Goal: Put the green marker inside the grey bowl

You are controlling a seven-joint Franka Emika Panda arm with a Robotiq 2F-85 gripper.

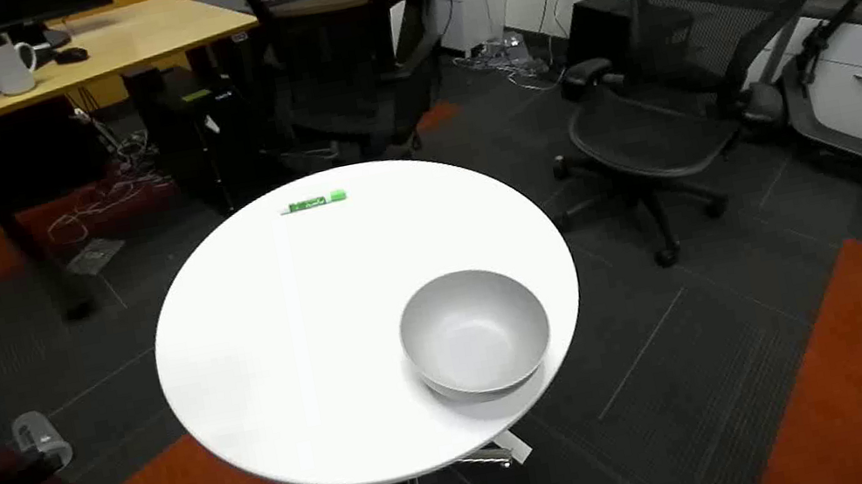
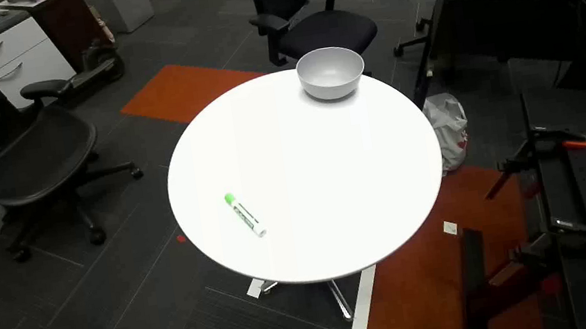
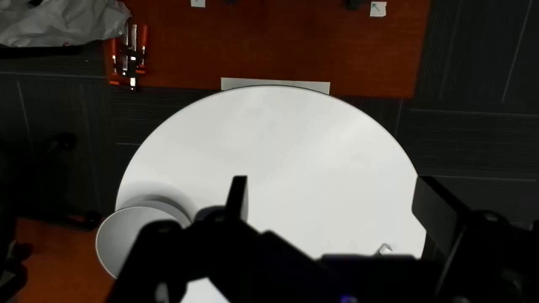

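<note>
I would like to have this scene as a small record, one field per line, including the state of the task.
Grey bowl: upright on the white table, near its edge
Green marker: lying on the same table, apart from the bowl
Gripper: open, holding nothing
Wrist view: marker partly hidden behind gripper
Task state: marker not yet in bowl

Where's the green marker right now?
In an exterior view, the green marker lies on the white table, lower left, diagonally across from the grey bowl.
</note>
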